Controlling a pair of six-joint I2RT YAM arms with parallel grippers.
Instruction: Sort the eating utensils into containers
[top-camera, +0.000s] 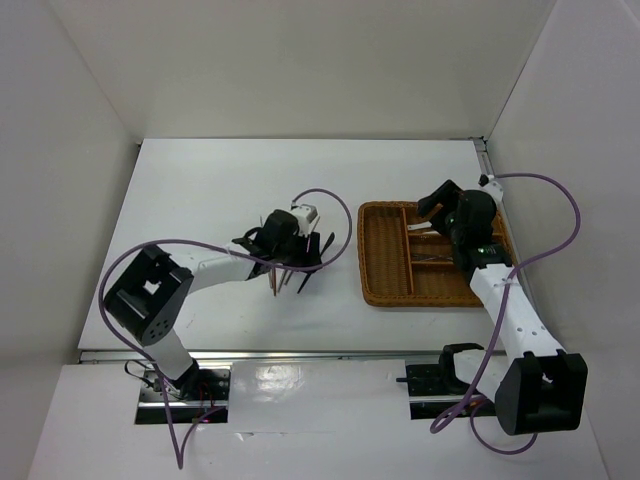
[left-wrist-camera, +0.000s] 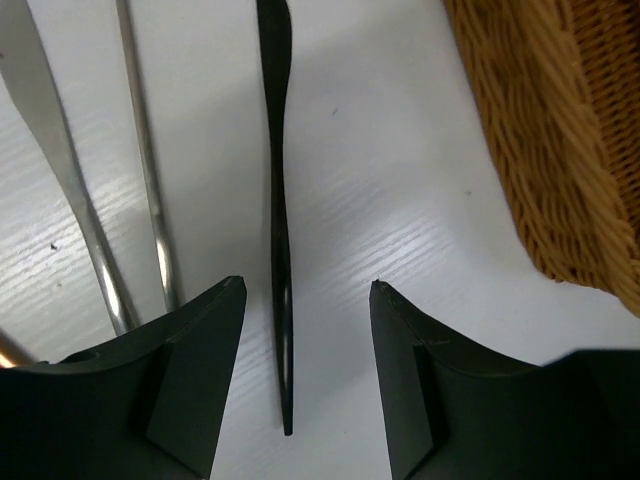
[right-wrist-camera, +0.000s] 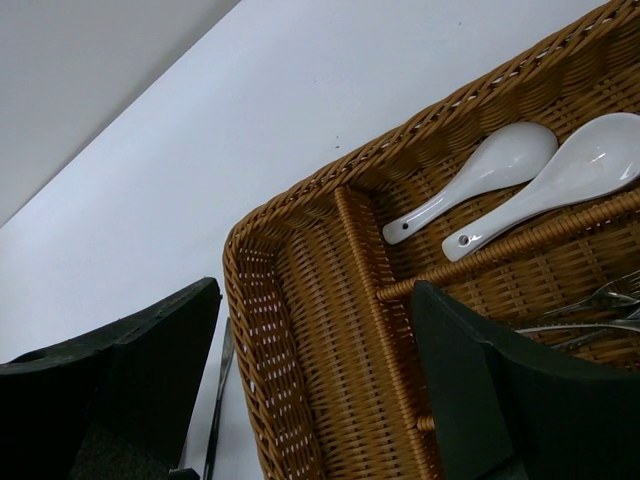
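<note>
My left gripper (top-camera: 292, 256) is open and low over the table, left of the brown wicker tray (top-camera: 366, 252). In the left wrist view a thin black knife (left-wrist-camera: 279, 250) lies on the table between the open fingers of the left gripper (left-wrist-camera: 306, 287), untouched. A metal chopstick (left-wrist-camera: 150, 190) and a flat silver handle (left-wrist-camera: 55, 160) lie to its left. My right gripper (top-camera: 440, 205) is open and empty above the tray's far end (right-wrist-camera: 315, 290). Two white spoons (right-wrist-camera: 480, 180) lie in one short section, and metal forks (right-wrist-camera: 600, 310) in the one beside it.
The tray's long section (right-wrist-camera: 330, 340) holds nothing that I can see. The tray's woven wall (left-wrist-camera: 560, 130) stands close on the right of the left gripper. A dark knife (right-wrist-camera: 218, 400) lies on the table just outside the tray. White walls enclose the table.
</note>
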